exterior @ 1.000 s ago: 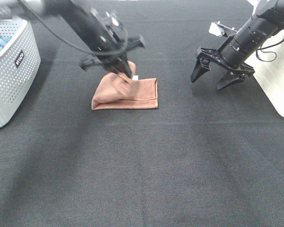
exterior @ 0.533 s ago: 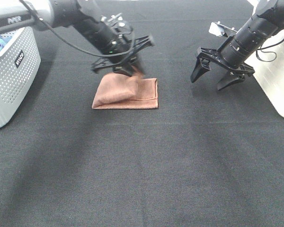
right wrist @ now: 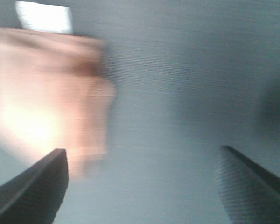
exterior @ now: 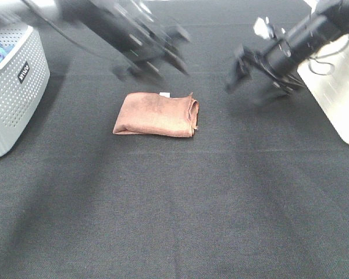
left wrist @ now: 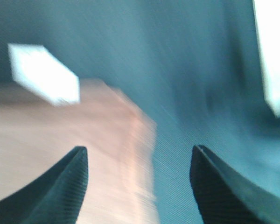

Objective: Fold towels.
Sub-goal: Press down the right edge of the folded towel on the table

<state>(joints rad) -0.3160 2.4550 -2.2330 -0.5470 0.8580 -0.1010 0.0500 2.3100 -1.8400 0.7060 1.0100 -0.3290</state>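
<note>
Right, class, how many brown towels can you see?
1: the towel lies folded on the black table, mid-scene. More may be hidden inside the basket at left.

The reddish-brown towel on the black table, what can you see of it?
The towel is a reddish-brown, soft-looking cloth, folded into a rough rectangle with its layered edges bunched at one end. A small white tag shows at its far edge. It lies flat on the black table, and nothing else touches it.
</note>
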